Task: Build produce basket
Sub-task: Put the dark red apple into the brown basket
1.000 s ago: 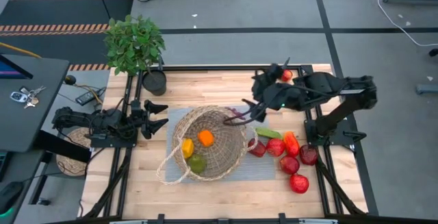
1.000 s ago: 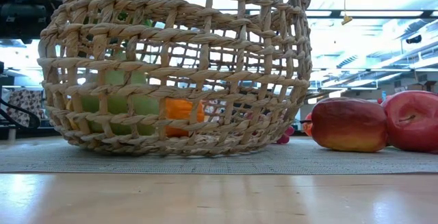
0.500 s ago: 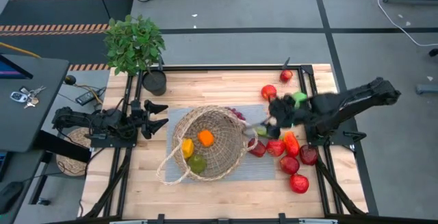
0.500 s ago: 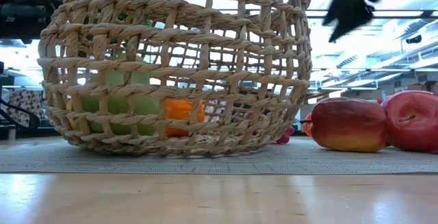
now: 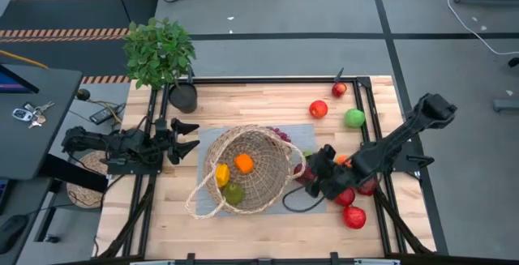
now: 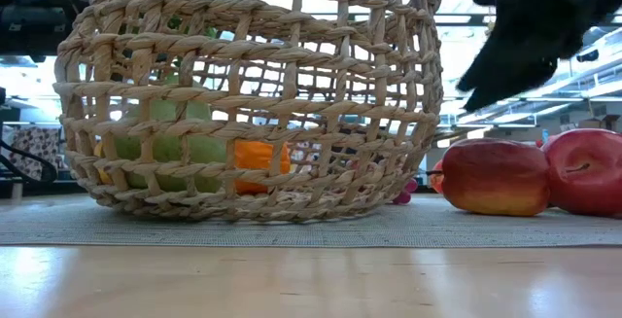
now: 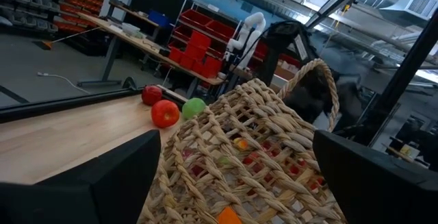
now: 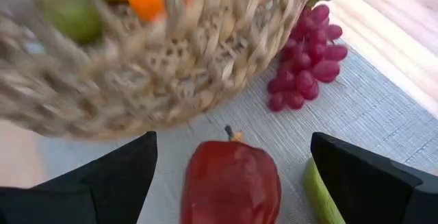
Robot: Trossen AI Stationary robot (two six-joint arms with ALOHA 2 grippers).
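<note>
The wicker basket [image 5: 247,170] stands on a grey mat [image 5: 312,204] and holds a yellow piece [image 5: 220,174], an orange [image 5: 243,163] and a green fruit [image 5: 233,192]. Purple grapes [image 8: 308,46] lie by its far right side. My right gripper [image 8: 233,136] is open, slanting down over a red fruit [image 8: 229,183] just right of the basket, a finger on either side and apart from it. More red fruits [image 5: 353,216] lie near it. A red apple [image 5: 318,108] and a green apple [image 5: 354,118] sit farther back. My left gripper [image 5: 195,134] waits open left of the basket.
A leafy potted plant [image 5: 160,50] in a black pot [image 5: 183,96] stands at the table's far left corner. Another small red fruit [image 5: 339,89] lies at the far right rail. The basket's loop handle [image 5: 203,204] lies toward the near left. Bare wood runs along the near edge.
My right gripper has swung from above the basket's far right rim toward the table's near right, dropping low over the red fruits beside the basket and rolling as it went. Its fingers stay open. The basket and fruits have not moved.
</note>
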